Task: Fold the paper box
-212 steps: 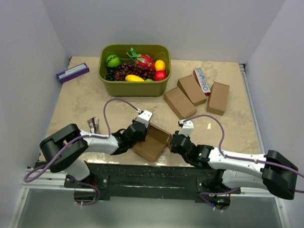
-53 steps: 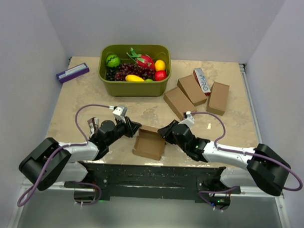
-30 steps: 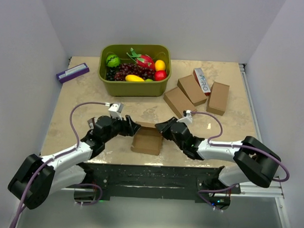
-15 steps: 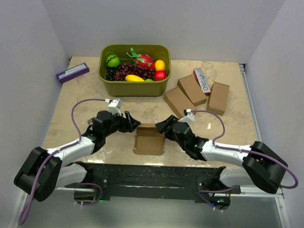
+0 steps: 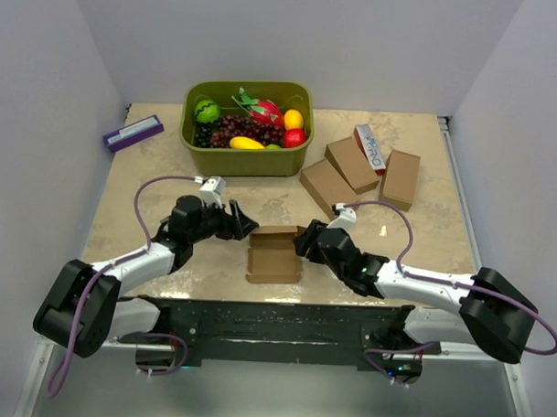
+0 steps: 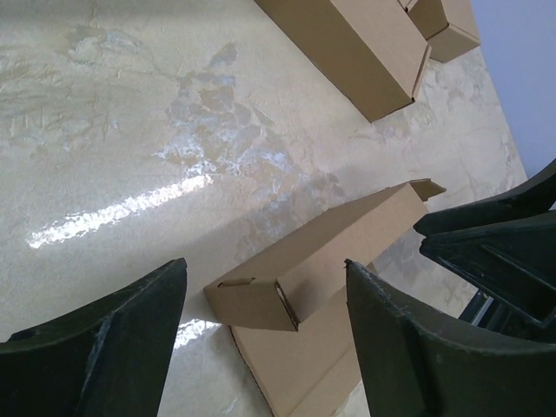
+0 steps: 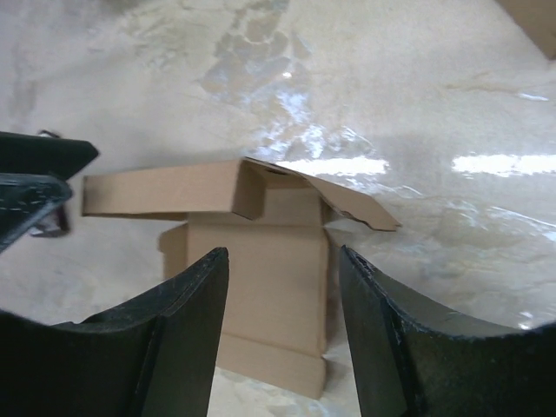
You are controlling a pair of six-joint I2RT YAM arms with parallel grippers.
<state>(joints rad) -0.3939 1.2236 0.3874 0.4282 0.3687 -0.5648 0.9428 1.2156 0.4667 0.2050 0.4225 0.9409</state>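
One wall up: the paper box (image 5: 273, 256) lies on the table (image 5: 424, 227) between both arms, its right end flap sticking loose. Left gripper (image 5: 244, 226) and right gripper (image 5: 302, 240) flank it, jaws apart, empty. Next, probably, that flap needs pressing in.

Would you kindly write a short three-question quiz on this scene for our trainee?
1. True or false: the left gripper is shut on the paper box.
2. What holds the fruit? A) green bin B) purple box C) paper box
3. Fill in: the right gripper is ___ (open or shut).
Key: 1 false; 2 A; 3 open.
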